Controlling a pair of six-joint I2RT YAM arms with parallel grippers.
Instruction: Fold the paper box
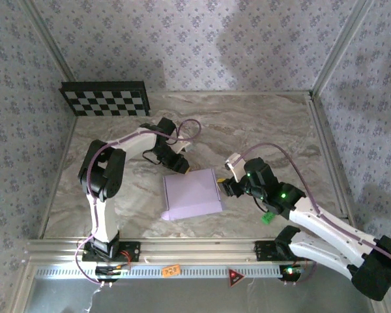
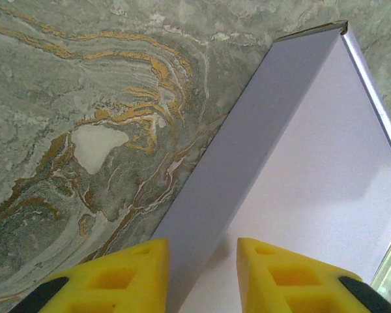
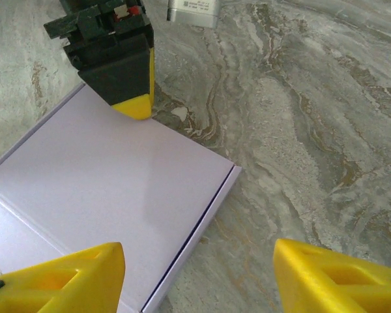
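Robotics lab cell: two robot arms [image 1: 103, 189] bolted to an aluminium rail [image 1: 182, 248], marble-patterned worktop [image 1: 260, 124], checkerboard panel [image 1: 105, 98], patterned screen walls [image 1: 182, 39].

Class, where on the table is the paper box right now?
In the top view, the paper box lies mid-table between the left gripper and right gripper.

A black-and-white checkerboard panel [image 1: 105, 99] sits at the far left corner of the marbled counter [image 1: 260, 124], and a small green block [image 1: 268, 217] lies toward its near right.
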